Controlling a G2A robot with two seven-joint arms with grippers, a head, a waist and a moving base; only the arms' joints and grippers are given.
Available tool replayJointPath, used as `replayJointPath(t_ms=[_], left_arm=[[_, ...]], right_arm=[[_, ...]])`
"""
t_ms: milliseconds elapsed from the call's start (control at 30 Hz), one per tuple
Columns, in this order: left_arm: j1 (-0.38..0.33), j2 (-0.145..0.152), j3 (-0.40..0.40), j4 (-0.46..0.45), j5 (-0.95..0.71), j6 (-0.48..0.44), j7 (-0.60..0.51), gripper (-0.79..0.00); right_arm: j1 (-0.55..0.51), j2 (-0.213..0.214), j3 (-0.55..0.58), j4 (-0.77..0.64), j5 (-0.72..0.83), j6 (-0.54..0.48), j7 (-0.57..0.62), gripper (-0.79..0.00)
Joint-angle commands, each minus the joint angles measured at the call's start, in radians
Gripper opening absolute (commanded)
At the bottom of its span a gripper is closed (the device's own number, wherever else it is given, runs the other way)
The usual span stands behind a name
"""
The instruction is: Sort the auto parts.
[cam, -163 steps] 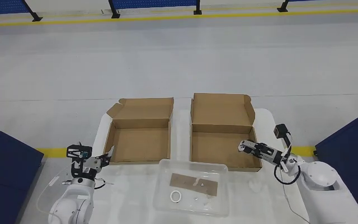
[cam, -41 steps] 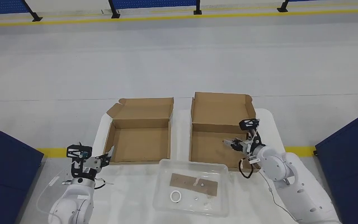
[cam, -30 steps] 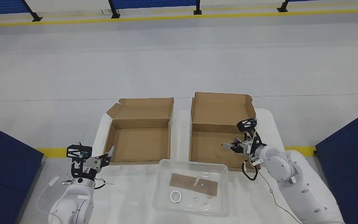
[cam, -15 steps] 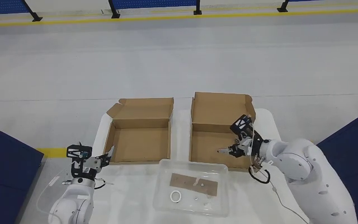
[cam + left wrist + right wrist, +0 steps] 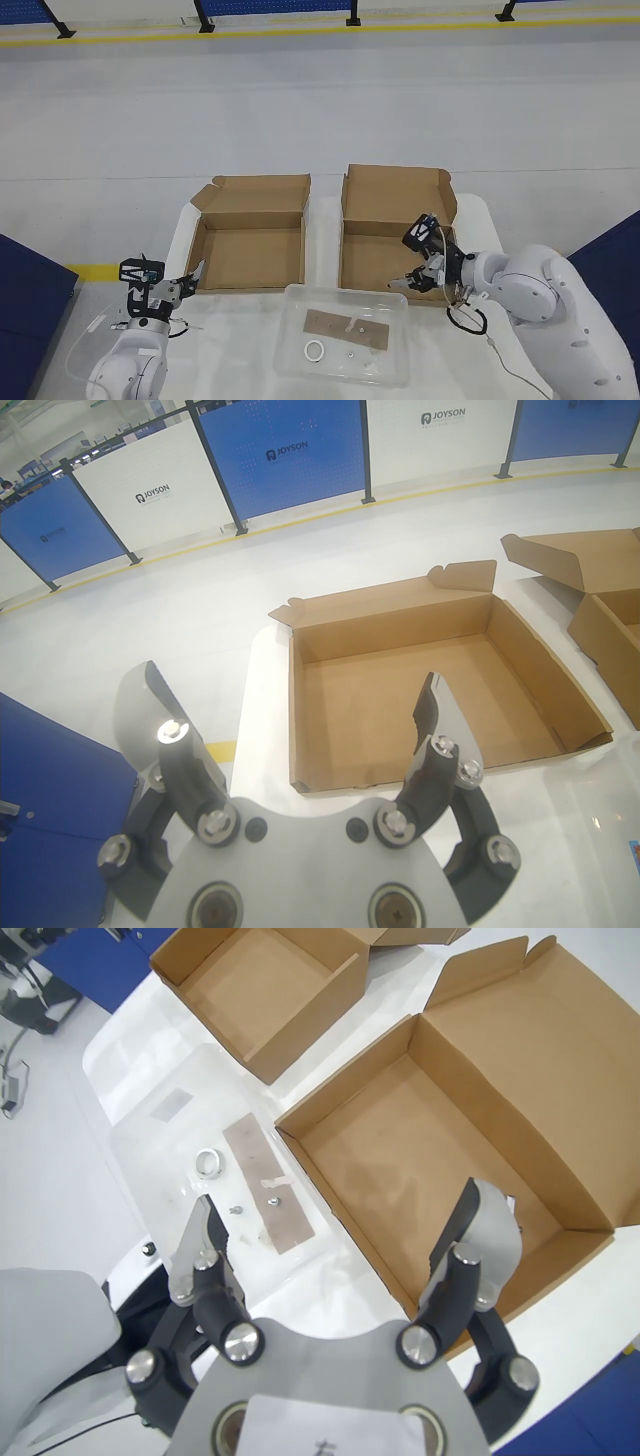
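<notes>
A clear plastic tray (image 5: 392, 372) at the table's front holds a white ring (image 5: 314, 350) and small bolts (image 5: 350, 352) beside a brown card strip (image 5: 345, 328). In the right wrist view the ring (image 5: 210, 1163) and two bolts (image 5: 273, 1201) lie in the tray (image 5: 150, 1138). My right gripper (image 5: 408, 281) hangs open and empty over the front edge of the right cardboard box (image 5: 380, 262), close to the tray; its fingers (image 5: 480, 1208) spread wide. My left gripper (image 5: 186, 282) stands open and empty at the table's left edge, just outside the left cardboard box (image 5: 250, 255).
The left box is empty and the right box holds a small metal part, both with lids folded back. The left wrist view shows the left box (image 5: 425, 700) ahead of the left gripper (image 5: 289, 680) and the right box (image 5: 610, 610) farther off. A blue cabinet (image 5: 45, 780) stands beside the white table (image 5: 240, 320).
My right arm has swung from the right box's far right side across to its front edge, toward the tray, gripper opening wide. The left arm has kept still.
</notes>
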Motion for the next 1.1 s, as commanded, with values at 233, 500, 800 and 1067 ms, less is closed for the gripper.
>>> replayJointPath(t_ms=[233, 500, 800, 1067], left_arm=[[0.000, 0.000, 0.000, 0.000, 0.000, 0.000, 0.000, 0.000], [0.000, 0.000, 0.000, 0.000, 0.000, 0.000, 0.000, 0.000], [0.000, 0.000, 0.000, 0.000, 0.000, 0.000, 0.000, 0.000], [0.000, 0.000, 0.000, 0.000, 0.000, 0.000, 0.000, 0.000]], right_arm=[[0.159, 0.004, -0.182, -0.077, 0.049, 0.051, 0.292, 0.000], [0.266, 0.015, -0.332, -0.043, 0.100, 0.119, 0.360, 0.000], [0.288, 0.015, -0.449, -0.055, 0.009, 0.121, 0.360, 0.000], [0.413, 0.027, -0.637, -0.015, 0.019, 0.197, 0.360, 0.000]])
